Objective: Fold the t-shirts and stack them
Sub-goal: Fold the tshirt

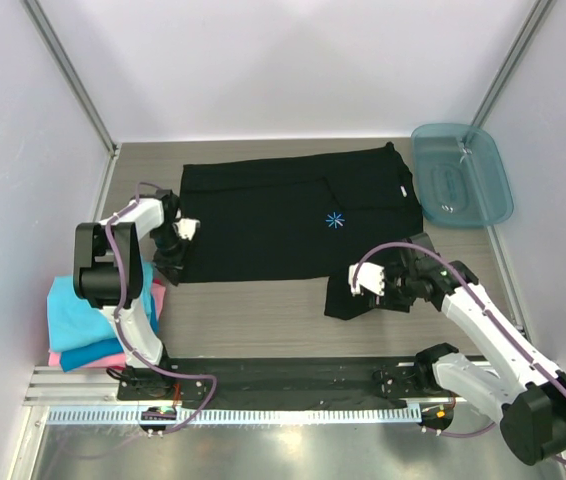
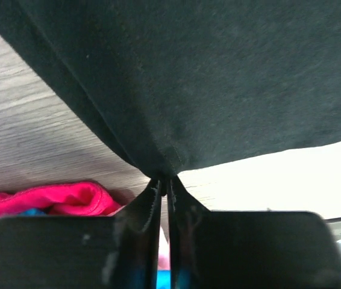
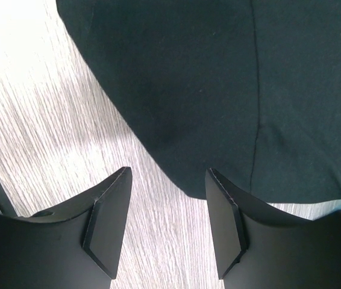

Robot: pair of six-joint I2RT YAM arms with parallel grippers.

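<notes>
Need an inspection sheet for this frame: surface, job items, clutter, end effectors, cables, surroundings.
Surface: wood-grain table, bare in front of the cloth.
Job's things: black tee spread out mid-table, chest mark up, one part reaching toward the near edge on the right; folded tees stacked at the left edge, turquoise on top, pink at the bottom.
Clutter: teal tray in the far right corner, beside the black tee.
End effectors: left end effector shut on the black tee's left edge; right end effector open at its near corner.
Cables: left cable and right cable, purple, looped along the arms, not snagged on cloth.
Surroundings: white walls, metal posts.
</notes>
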